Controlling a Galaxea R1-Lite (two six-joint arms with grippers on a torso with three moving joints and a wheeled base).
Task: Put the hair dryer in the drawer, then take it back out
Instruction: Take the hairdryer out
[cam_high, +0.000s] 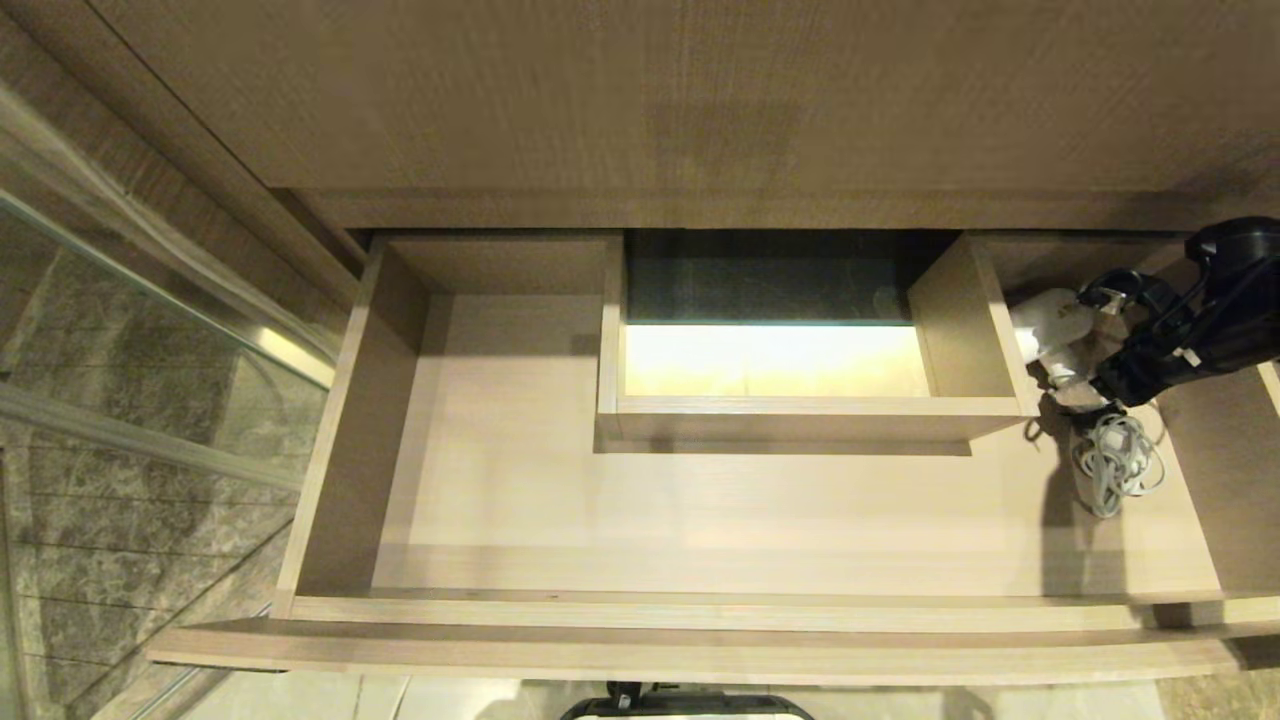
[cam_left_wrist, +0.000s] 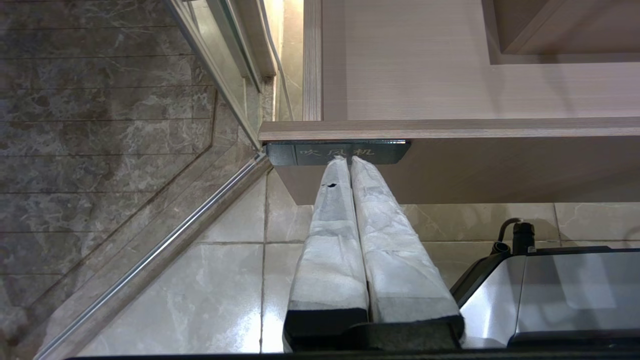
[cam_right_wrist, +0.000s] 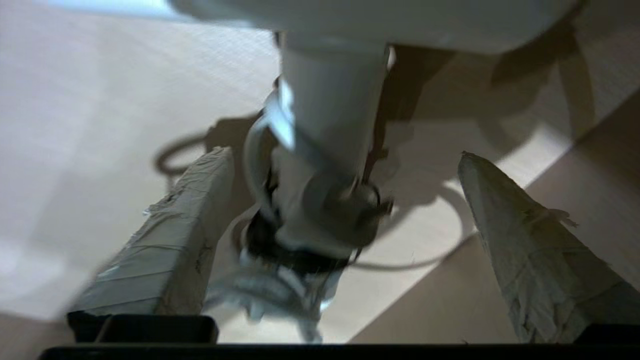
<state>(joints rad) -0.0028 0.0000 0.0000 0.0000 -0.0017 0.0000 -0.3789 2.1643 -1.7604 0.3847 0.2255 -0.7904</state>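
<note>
The wide light-wood drawer stands pulled open. The white hair dryer is at the drawer's right end, beside the boxed cutout, with its coiled cord on the drawer floor. My right gripper reaches in from the right and is open. In the right wrist view the dryer's handle stands between the wide-spread fingers of the right gripper, with a clear gap on one side. My left gripper is shut and empty, its tips at the black label on the drawer front.
A taller wood panel rises above the drawer. A glass partition with a metal rail and a marble wall stand to the left. Pale floor tiles lie below, with my base close to the drawer front.
</note>
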